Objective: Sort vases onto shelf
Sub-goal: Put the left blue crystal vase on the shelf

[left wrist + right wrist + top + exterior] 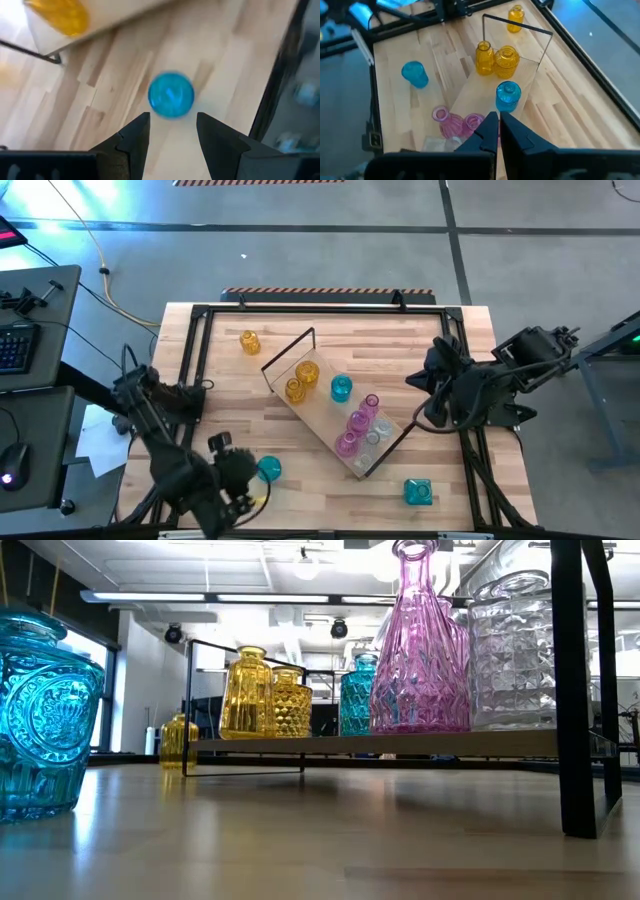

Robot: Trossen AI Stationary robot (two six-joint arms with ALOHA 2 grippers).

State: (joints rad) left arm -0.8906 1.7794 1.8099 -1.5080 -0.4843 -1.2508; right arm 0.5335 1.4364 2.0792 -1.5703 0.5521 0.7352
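From above, the long light-wood shelf with thin black end loops (330, 415) lies diagonally on the slatted wooden tabletop (330, 340), its long axis running from the far left toward the near right. On it stand two amber-yellow glass vases (300, 378) at the far-left end, and three pink-magenta glass vases (356, 424) with clear glass vases (378, 432) toward the near-right end. A teal-blue round glass vase (341, 388) stands on the shelf between the amber and pink ones. A lone amber vase (249, 342) stands at the far left of the table, a teal square vase (418, 492) near the front right. The left gripper (245, 480) hovers beside a teal cup-shaped vase (269, 469) at the front left. The right gripper (425, 380) waits at the right edge.

At table height, a tall pink cut-glass bottle (415, 650) stands upright on the shelf, neck pointing up, beside a clear faceted vase (512, 655).

In the left wrist view, the left gripper's fingers (132, 137) are spread, the teal vase's round mouth (171, 95) beyond them, untouched.

In the right wrist view, the right gripper's fingers (487, 131) are pressed together, holding nothing.
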